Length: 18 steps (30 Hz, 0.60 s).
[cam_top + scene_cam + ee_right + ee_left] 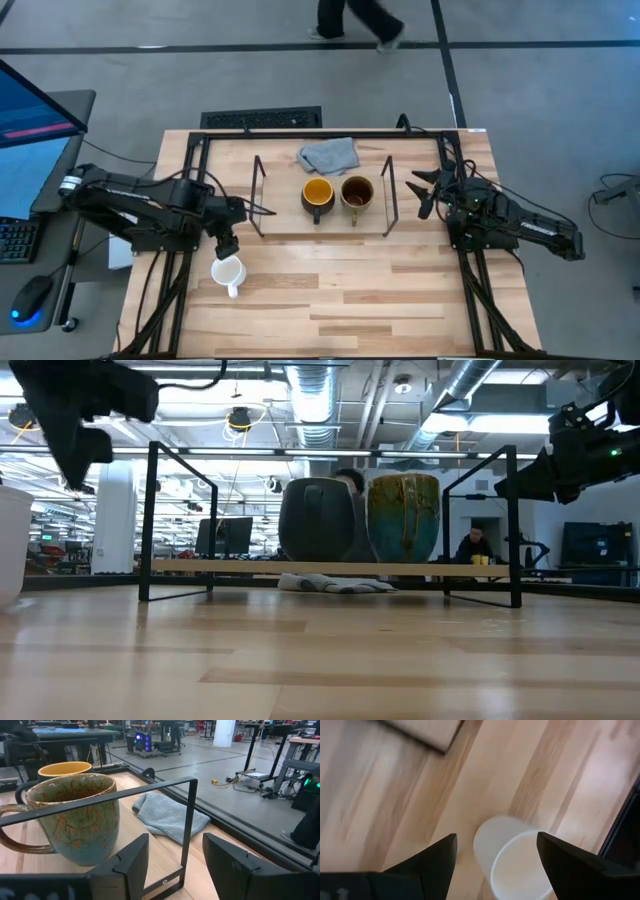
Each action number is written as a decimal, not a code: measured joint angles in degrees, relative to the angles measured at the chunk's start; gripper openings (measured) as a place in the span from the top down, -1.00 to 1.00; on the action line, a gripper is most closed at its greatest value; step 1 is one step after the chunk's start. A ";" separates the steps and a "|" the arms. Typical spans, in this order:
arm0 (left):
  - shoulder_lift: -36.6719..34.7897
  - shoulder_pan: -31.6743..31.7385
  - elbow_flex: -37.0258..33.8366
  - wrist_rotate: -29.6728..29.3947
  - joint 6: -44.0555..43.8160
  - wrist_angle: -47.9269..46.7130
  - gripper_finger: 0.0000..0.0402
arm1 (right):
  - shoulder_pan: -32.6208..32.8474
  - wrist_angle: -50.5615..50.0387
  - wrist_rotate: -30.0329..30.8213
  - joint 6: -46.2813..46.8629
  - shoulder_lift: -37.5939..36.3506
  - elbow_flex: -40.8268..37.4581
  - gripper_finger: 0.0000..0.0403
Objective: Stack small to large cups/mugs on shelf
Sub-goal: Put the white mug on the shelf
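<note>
The small white mug (228, 273) stands upright on the table near the left edge, its handle toward the near edge; it also shows in the left wrist view (512, 862). My left gripper (225, 244) hangs open just above it, on its far side, touching nothing. The dark mug with the yellow inside (317, 194) and the brown mug (357, 193) stand side by side on the shelf (322, 213). My right gripper (428, 190) is open, to the right of the shelf's right end frame (187, 827).
A grey cloth (328, 155) lies behind the shelf, near the table's far edge. A black metal frame (195, 160) edges the table. The near half of the wooden table (350, 300) is bare but for the small white mug. A person walks on the floor beyond the far edge.
</note>
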 joint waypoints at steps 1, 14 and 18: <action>-0.43 -0.58 0.00 -0.70 0.95 1.13 -0.32 | 0.00 0.00 0.00 0.00 0.00 0.00 -0.04; -4.80 -3.50 0.00 -6.30 -4.00 3.82 -0.32 | 0.00 -0.02 0.00 -0.22 0.02 0.00 -0.04; -4.80 -3.37 0.00 -11.71 -5.92 3.93 -0.32 | 0.00 -0.03 0.00 -0.22 0.02 0.00 -0.04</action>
